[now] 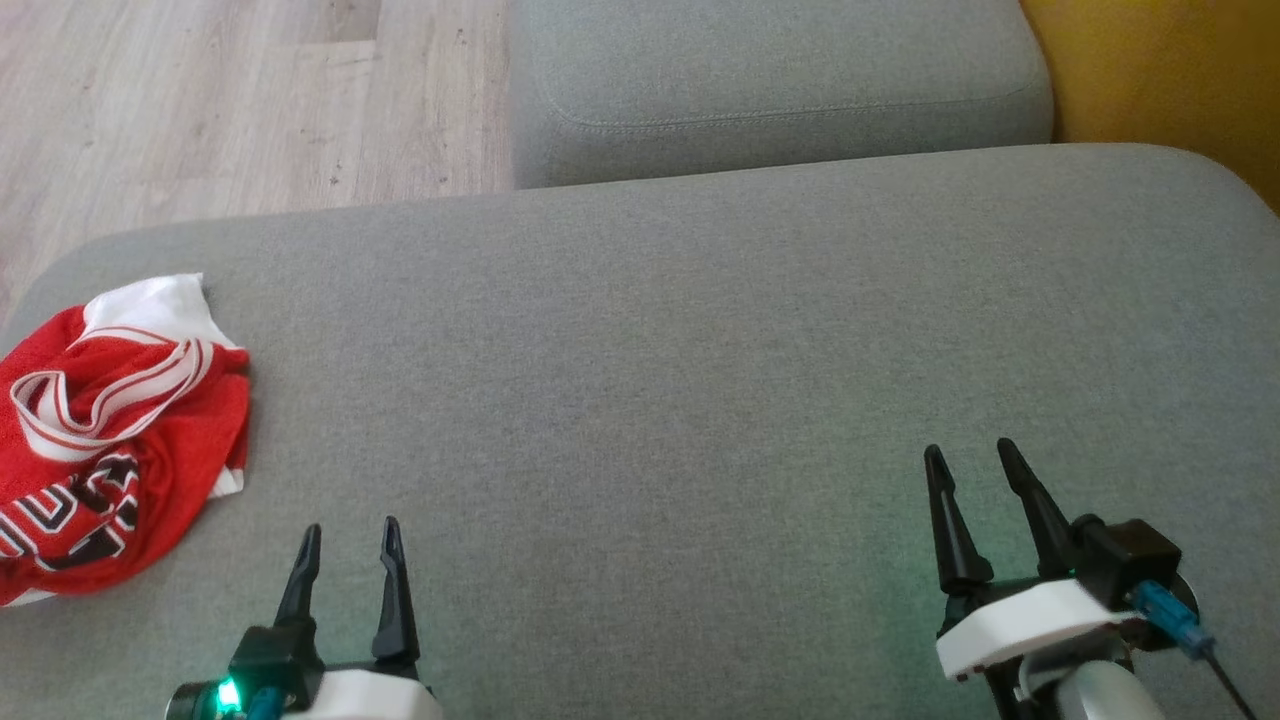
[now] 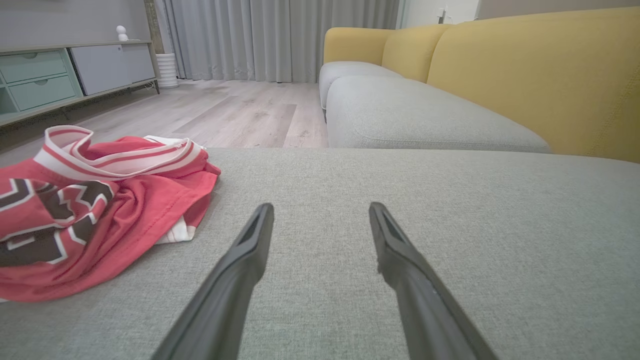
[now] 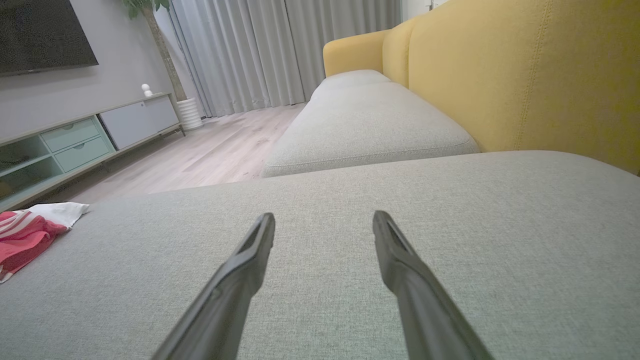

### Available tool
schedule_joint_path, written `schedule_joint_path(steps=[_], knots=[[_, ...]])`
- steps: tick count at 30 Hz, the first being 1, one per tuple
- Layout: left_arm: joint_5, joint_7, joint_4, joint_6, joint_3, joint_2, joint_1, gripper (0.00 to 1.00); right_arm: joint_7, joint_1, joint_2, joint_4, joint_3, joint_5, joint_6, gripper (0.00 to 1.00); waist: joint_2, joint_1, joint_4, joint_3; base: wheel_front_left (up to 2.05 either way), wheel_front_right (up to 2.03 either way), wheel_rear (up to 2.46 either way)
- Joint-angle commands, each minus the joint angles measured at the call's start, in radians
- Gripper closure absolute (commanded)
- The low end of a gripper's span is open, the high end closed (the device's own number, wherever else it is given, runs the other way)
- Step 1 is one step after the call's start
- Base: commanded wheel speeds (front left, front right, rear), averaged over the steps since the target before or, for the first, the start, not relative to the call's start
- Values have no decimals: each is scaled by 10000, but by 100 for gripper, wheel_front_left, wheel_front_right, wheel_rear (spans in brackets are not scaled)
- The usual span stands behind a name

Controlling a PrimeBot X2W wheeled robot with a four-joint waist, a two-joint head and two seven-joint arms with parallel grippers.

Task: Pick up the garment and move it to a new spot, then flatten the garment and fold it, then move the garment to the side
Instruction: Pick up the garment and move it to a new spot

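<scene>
Jaws wide apart, empty, on left gripper [image 1: 351, 525] and right gripper [image 1: 968, 447], low over grey sofa seat [image 1: 650, 400], seemingly ready for a first grasp; crumpled red-and-white jersey [image 1: 120, 440] heaped at seat's left edge (near the left gripper, well apart from the right).

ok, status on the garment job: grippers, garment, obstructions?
Left gripper open, empty, just right of the garment. Right gripper open, empty, far right. Garment crumpled at left end of grey cushion, untouched. Nothing between it and Left gripper.
</scene>
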Motion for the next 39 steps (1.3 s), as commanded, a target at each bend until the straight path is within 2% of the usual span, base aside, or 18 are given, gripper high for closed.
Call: schedule_joint_path(steps=[1,5,9,19,26,33,39], knots=[[-2,-124,-266,62,329,33,-297,0,-129,-385,-83,-318,253,20,-7,0,0,0,16,6,0,0,0],[17,-124,-277,79,300,58,-332,0,-105,-357,-83,-328,192,-47,-7,0,0,0,146,23,0,0,0],[98,-124,-354,150,294,103,-330,0,-61,-249,-83,-372,123,-163,-7,0,0,0,595,48,0,0,0],[208,-124,-581,250,373,375,-111,0,-10,-103,-83,-505,37,-355,-7,0,0,0,2844,44,0,0,0],[171,-124,-676,317,429,480,-17,0,-25,-218,-83,-481,198,-297,-7,0,0,0,4140,101,0,0,0],[93,-124,-699,315,463,536,48,0,-35,-318,-83,-415,279,-259,-7,0,0,0,4645,176,0,0,0],[-17,-124,-775,305,475,514,12,0,-40,-372,-83,-357,281,-262,-7,0,0,0,4629,317,0,0,0]])
